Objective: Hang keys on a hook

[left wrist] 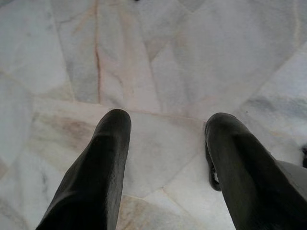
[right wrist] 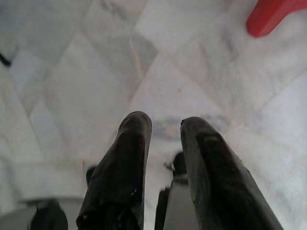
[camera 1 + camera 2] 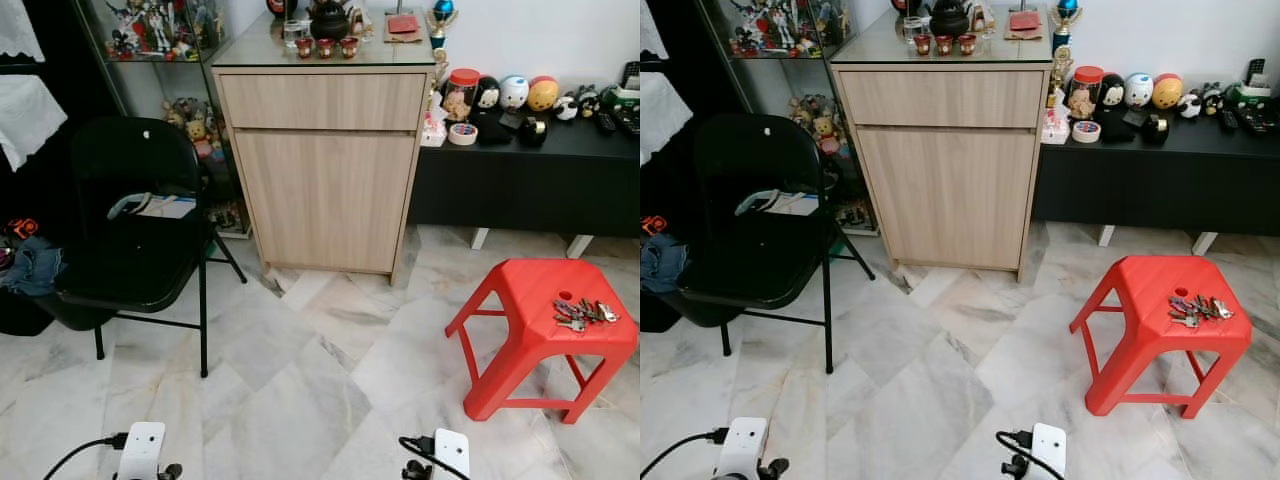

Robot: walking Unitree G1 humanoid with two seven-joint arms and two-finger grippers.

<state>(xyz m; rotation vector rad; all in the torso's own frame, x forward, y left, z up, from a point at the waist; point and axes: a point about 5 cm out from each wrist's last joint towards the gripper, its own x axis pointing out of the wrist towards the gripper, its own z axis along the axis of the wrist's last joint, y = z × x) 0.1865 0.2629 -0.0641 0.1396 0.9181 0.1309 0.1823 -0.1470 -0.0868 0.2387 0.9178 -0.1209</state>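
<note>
A bunch of keys (image 3: 582, 314) lies on the seat of a red plastic stool (image 3: 530, 290) at the right, on the marble floor. Both arms hang low at the bottom edge of the eye views, the left arm (image 3: 140, 452) and the right arm (image 3: 450, 455), well short of the stool. In the left wrist view my left gripper (image 1: 165, 125) is open over bare floor, its fingers wide apart and empty. My right gripper (image 2: 165, 123) is open by a narrow gap, also empty, with a corner of the red stool (image 2: 273, 17) ahead of it.
A light wooden cabinet (image 3: 325, 170) stands straight ahead with a tea set on top. A black folding chair (image 3: 130, 245) holding papers is at the left. A low black bench (image 3: 520, 185) with toys runs along the right wall. Marble floor (image 3: 300, 400) lies between them.
</note>
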